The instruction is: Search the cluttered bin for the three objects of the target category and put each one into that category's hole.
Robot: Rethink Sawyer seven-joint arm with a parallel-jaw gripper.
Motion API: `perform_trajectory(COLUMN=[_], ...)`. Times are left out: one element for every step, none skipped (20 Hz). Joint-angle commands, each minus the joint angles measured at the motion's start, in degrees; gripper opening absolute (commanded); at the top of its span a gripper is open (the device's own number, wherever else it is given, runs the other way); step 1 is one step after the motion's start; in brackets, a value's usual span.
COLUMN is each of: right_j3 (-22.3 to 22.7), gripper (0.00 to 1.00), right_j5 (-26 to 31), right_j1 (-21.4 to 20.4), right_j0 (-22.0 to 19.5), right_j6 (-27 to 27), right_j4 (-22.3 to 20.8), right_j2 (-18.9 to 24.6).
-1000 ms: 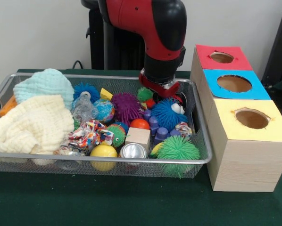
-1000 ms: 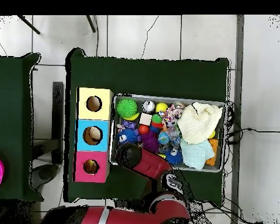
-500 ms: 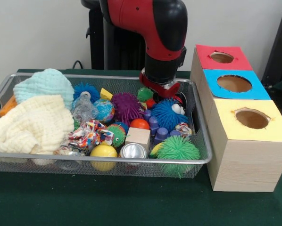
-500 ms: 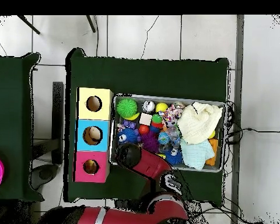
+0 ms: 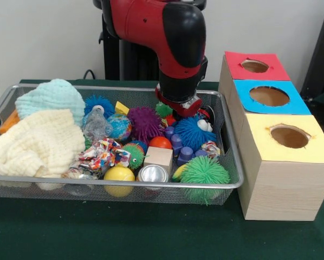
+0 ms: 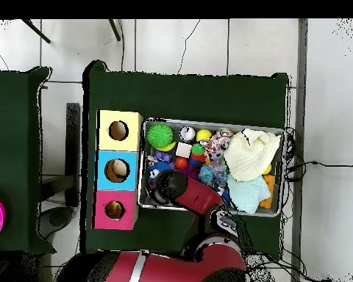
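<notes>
Over the far right part of the wire bin (image 5: pixel 229 162), the red and black arm (image 5: pixel 173 38) reaches down among the toys, its gripper (image 5: pixel 178 111) low by a small green spiky ball (image 5: pixel 163 110) and just behind a blue spiky ball (image 5: pixel 192 131). Whether the fingers are apart or together I cannot tell, since the wrist hides them in both views.

Beside the blue ball lies a purple spiky ball (image 5: pixel 144 123), and at the front right corner of the bin sits a large green spiky ball (image 5: pixel 204 172). Near the front also lie a yellow ball (image 5: pixel 118 176), a metal can (image 5: pixel 153 174), a wooden block (image 5: pixel 159 157) and an orange ball (image 5: pixel 160 142). A cream cloth (image 5: pixel 34 143) and a pale blue cloth (image 5: pixel 51 97) fill the left end.

Just right of the bin on the green table (image 5: pixel 124 233) stands a wooden box with three holes: the red hole (image 5: pixel 254 66) farthest back, the blue hole (image 5: pixel 269 96) in the middle, the yellow hole (image 5: pixel 289 136) in front.
</notes>
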Motion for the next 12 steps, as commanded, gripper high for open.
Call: perform_trajectory(right_j3=[-18.64, -19.11, -19.75, -20.23, -20.84, -21.13, -21.63, -22.13, -22.52, -22.72, -23.00, -23.14], gripper=[0.00, 0.00, 0.00, 0.00, 0.00, 0.00, 0.00, 0.00, 0.00, 0.00, 0.00, 0.00], right_j5=[-5.28, -4.79, -4.30, -4.23, -4.39, -4.31, -3.93, -3.56, -3.55, -3.59, -3.14, -2.80], right_j1=[4.96, 5.02, 5.19, 5.27, 5.45, 5.47, 5.51, 5.54, 5.56, 5.58, 5.54, 5.48], right_j0=[-0.74, -0.94, -1.11, -0.96, -0.94, -1.06, -1.21, -1.36, -1.50, -1.58, -1.50, -1.14], right_j6=[4.20, 4.09, 4.12, 4.39, 4.53, 4.65, 4.80, 4.94, 5.15, 5.45, 5.97, 6.77], right_j4=[0.72, 0.65, 0.60, 0.53, 0.40, 0.40, 0.45, 0.49, 0.53, 0.60, 0.85, 1.11], right_j2=[3.89, 4.10, 4.13, 3.92, 3.77, 4.00, 4.21, 4.43, 4.65, 4.90, 4.94, 4.61])
